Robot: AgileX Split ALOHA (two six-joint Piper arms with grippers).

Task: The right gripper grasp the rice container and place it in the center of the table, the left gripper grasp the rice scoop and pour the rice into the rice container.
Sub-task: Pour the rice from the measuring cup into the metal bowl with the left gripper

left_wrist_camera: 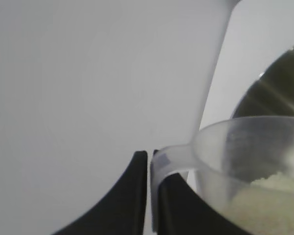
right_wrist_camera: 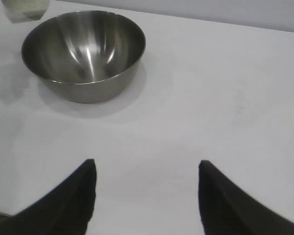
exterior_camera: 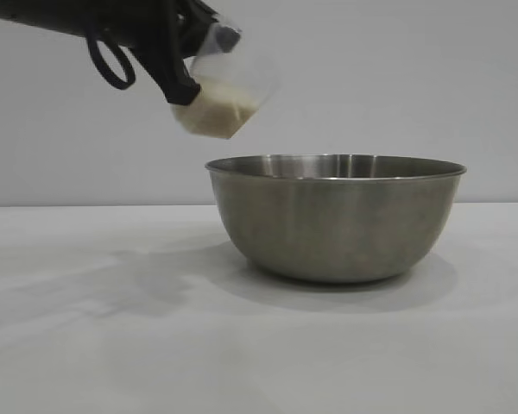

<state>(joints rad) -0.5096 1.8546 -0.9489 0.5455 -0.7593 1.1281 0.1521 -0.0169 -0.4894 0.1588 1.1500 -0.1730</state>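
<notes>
Side view of the white worktop (exterior_camera: 86, 345). The rice container (exterior_camera: 335, 220), a wide steel bowl, stands upright near the middle of the worktop, its inside bare of grains as seen from the right wrist view. The left tool (exterior_camera: 180, 86) hangs above and just beside the bowl's rim on the onlooker's left, clenched on the handle of the rice scoop (exterior_camera: 229, 82). The scoop is tilted, apart from the bowl, with the rice (exterior_camera: 216, 112) heaped in its lower corner. From the left wrist, the two dark fingers (left_wrist_camera: 132, 196) pinch the clear handle. The right tool (right_wrist_camera: 146, 196) rests well apart from the bowl, released, jaws spread over bare worktop.
</notes>
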